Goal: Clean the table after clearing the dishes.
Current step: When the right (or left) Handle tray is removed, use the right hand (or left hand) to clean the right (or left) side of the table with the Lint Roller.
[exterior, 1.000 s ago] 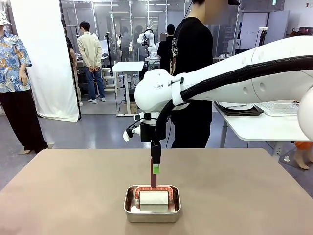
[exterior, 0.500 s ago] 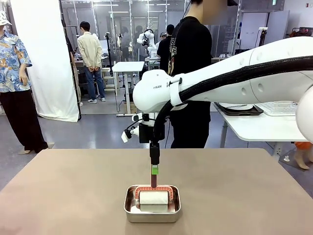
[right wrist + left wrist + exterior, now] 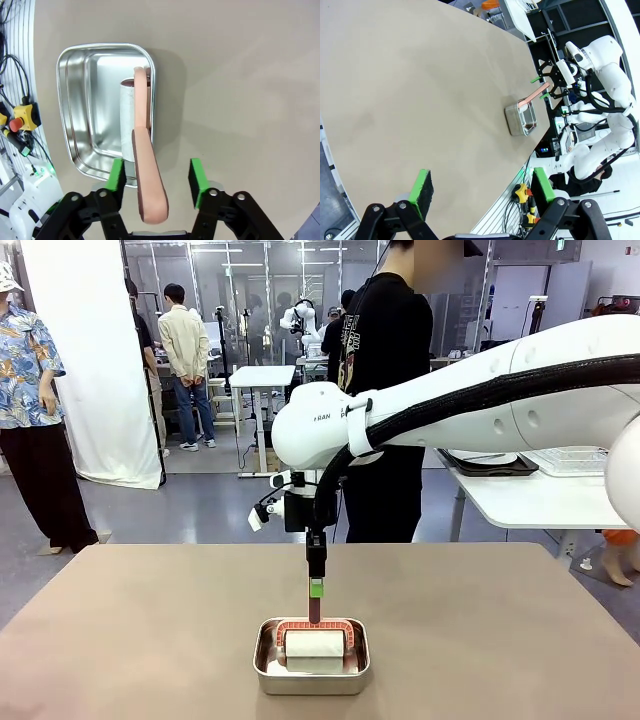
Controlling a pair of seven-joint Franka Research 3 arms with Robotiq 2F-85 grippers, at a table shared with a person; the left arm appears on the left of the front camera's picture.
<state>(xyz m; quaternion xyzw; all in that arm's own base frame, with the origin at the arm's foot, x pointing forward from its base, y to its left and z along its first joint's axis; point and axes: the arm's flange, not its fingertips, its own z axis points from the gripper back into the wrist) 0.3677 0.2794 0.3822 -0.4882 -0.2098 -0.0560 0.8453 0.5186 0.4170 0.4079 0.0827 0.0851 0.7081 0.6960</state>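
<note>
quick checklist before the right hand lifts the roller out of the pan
1. Roller handle sits inside the right hand: ok
2. Pads pressed on the handle: not ok, gaps show on both sides
3. Roller rests in the steel pan, pan flat on the table: ok
4. Left hand open, far from the pan: ok
5. Person behind the far edge, not reaching in: ok
</note>
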